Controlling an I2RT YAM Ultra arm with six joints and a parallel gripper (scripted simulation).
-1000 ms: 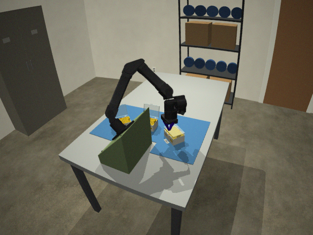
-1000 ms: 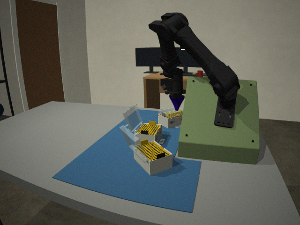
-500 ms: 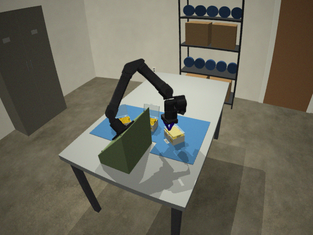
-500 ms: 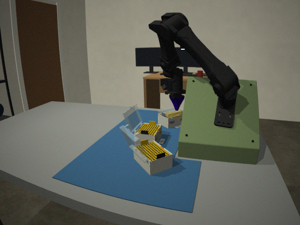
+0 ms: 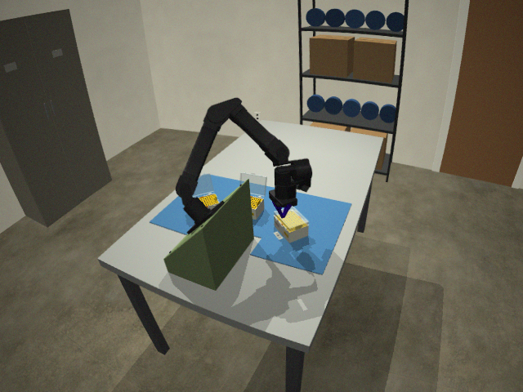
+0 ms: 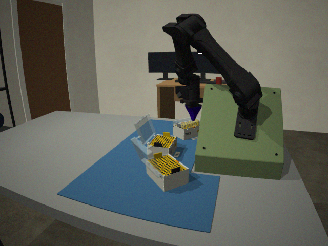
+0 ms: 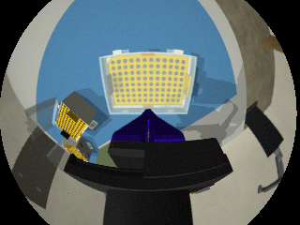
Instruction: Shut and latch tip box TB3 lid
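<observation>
Grey desk (image 5: 337, 152); carries all items listed below.
Blue bench mat (image 6: 111, 190); flat on desk, under all three tip boxes.
Green wedge-shaped mount (image 6: 238, 159); on desk at mat edge, black arm (image 6: 225, 66) bolted to its sloped face.
Hand (image 5: 286, 209); dark blue fingers pressed together to a point, fully closed, nothing gripped; aimed straight down at front edge of TB3 lid, tip at or just above it, contact not discernible.
Tip box TB3 (image 6: 187, 128); on mat, far end of row in exterior view, just beside green mount; sticker legible on front wall; clear lid (image 7: 149, 82) lying down over yellow insert, latch state not discernible.
Middle tip box (image 6: 162, 144); clear lid raised open behind it, yellow insert exposed; ID unreadable.
Nearest tip box (image 6: 169, 173); turned at an angle on mat, lid swung back, yellow insert exposed; ID unreadable.
</observation>
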